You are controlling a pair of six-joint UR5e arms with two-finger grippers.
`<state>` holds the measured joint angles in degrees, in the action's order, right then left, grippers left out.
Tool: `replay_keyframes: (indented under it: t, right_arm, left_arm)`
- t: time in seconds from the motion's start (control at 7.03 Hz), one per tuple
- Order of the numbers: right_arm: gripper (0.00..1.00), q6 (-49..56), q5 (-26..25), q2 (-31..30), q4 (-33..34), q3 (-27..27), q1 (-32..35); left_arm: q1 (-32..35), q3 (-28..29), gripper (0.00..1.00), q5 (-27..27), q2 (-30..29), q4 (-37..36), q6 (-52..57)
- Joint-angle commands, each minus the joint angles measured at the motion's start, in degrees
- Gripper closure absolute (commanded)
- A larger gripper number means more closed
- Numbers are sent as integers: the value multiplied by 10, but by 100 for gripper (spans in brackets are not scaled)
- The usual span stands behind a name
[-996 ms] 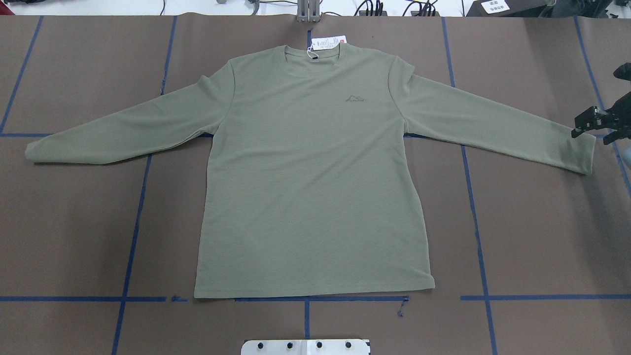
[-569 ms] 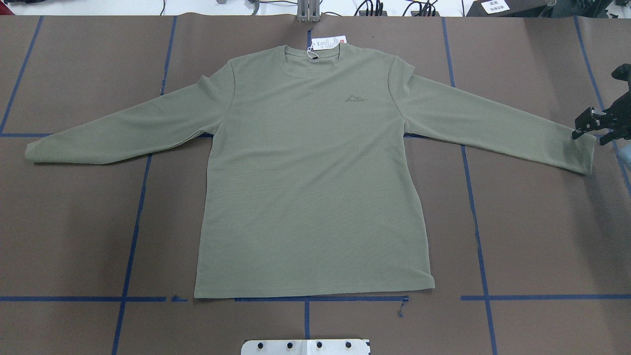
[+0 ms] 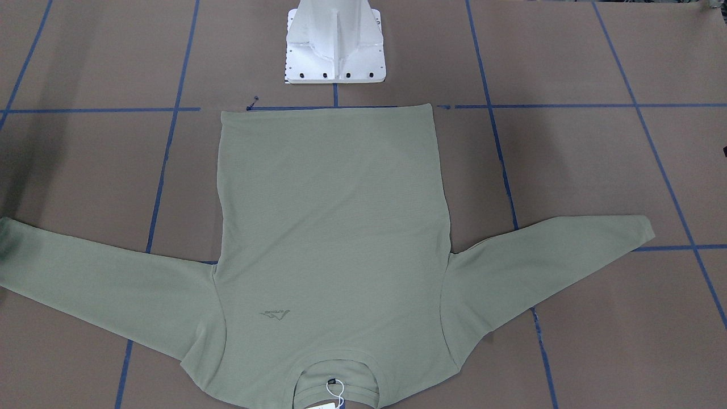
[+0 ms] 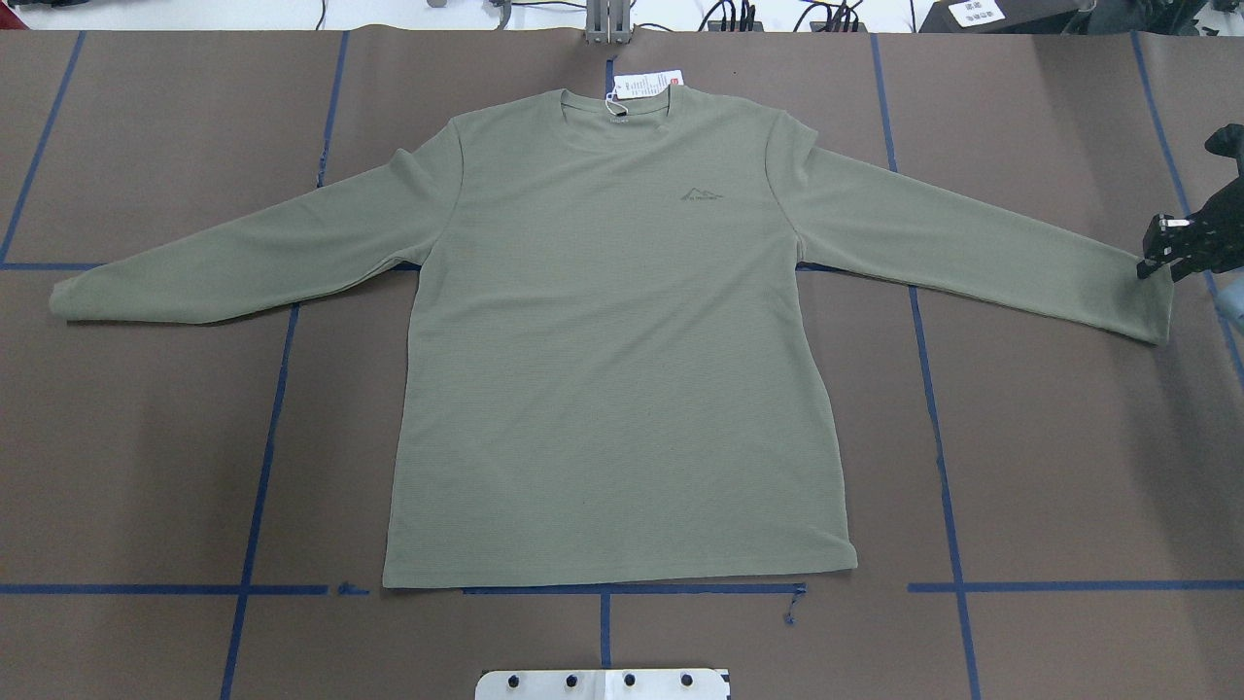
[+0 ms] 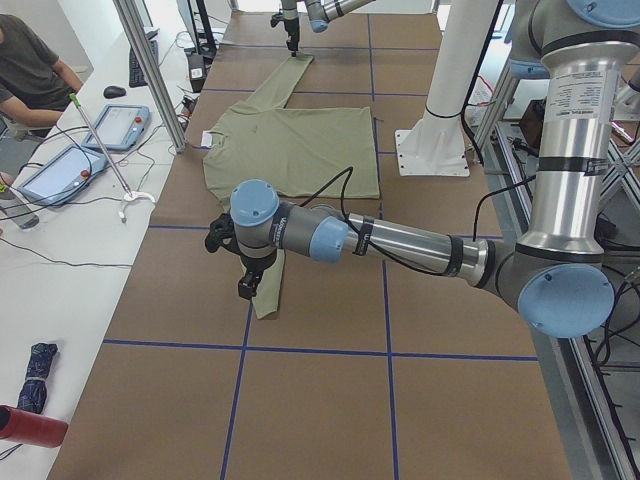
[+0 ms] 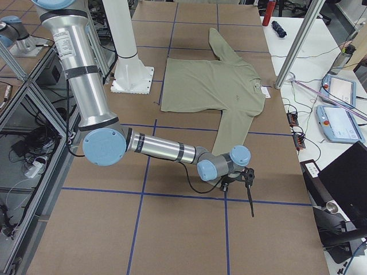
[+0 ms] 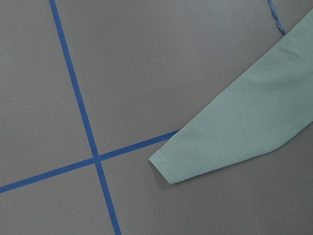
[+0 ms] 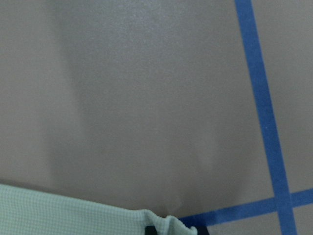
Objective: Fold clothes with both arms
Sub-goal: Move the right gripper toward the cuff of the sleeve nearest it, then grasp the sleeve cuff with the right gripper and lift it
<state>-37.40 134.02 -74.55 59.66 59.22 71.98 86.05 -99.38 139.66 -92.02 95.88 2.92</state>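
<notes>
The sage-green long-sleeved shirt (image 4: 612,340) lies flat and face up, sleeves spread, neckline and white hang tag (image 4: 646,85) at the far edge. It also shows in the front-facing view (image 3: 329,227). My right gripper (image 4: 1158,264) is at the far corner of the right sleeve cuff (image 4: 1152,301). In the right wrist view the cuff fabric (image 8: 73,215) puckers between the black fingertips, so it is closing on the cuff. My left gripper (image 5: 250,288) hangs well above the left sleeve cuff (image 7: 190,159); I cannot tell whether it is open or shut.
The white pedestal base (image 3: 335,51) stands at the robot's side of the brown mat with blue tape lines (image 4: 262,437). A side table with tablets (image 5: 120,125), cables and a seated person (image 5: 30,60) lies beyond the neckline edge. A metal post (image 5: 150,70) stands there.
My right gripper's jaws are drawing together on the right sleeve cuff's corner. The shirt itself has not shifted.
</notes>
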Motion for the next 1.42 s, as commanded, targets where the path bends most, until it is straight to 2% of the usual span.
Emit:
replay_keyframes:
  t: [0.0, 0.28, 0.43, 0.57, 0.71, 1.0, 1.28]
  right_arm:
    - [100, 1, 4, -1, -2, 11, 10]
    - [100, -1, 12, -12, 1, 58, 14]
    - [100, -43, 20, -21, 5, 116, 13]
    - [100, -142, 21, -15, 3, 171, -6]
    - [100, -224, 13, -4, 3, 223, -53]
    - [100, -361, -1, 90, 4, 228, -116]
    - [100, -449, -113, 203, 35, 214, -195]
  left_arm:
    - [0, 0, 0, 0, 1, 1, 0]
    - [0, -1, 0, 1, 1, 2, 0]
    - [0, -2, 0, 1, 1, 2, 0]
    - [0, -2, 0, 13, 2, 2, 0]
    - [0, -2, 0, 15, 2, 1, 0]
    - [0, -2, 0, 16, 2, 2, 1]
    - [0, -2, 0, 16, 3, 3, 1]
